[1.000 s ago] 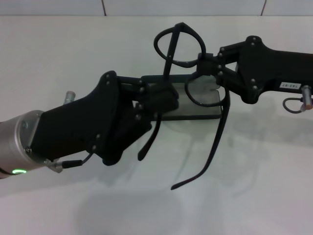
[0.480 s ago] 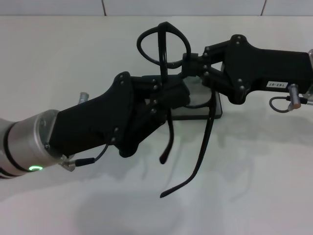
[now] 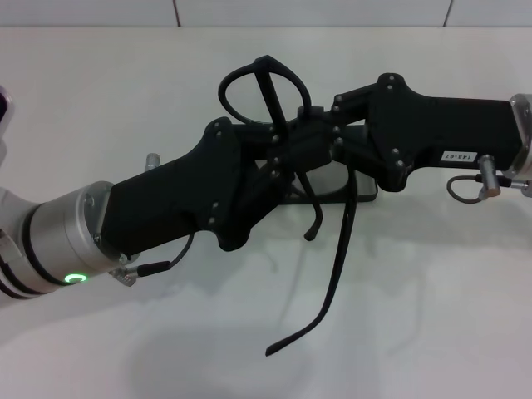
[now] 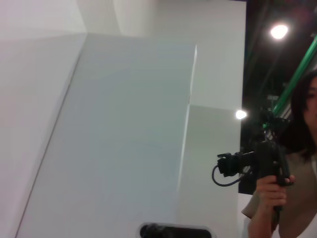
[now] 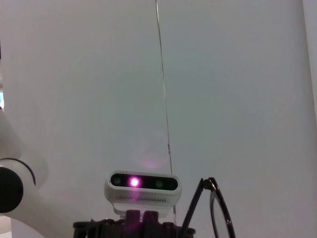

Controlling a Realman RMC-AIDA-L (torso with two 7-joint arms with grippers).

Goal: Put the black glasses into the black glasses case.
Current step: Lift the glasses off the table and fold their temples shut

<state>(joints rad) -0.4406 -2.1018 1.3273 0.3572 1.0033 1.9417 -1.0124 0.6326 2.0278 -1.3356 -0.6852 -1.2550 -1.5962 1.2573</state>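
white sticker (image 3: 457, 155) on the right gripper (image 3: 320, 133): small upside-down print, maybe "143-07", too small to be sure

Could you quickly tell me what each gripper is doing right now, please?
Left gripper: at the black glasses above the black glasses case; grip cannot be told.
Right gripper: shut on the black glasses.
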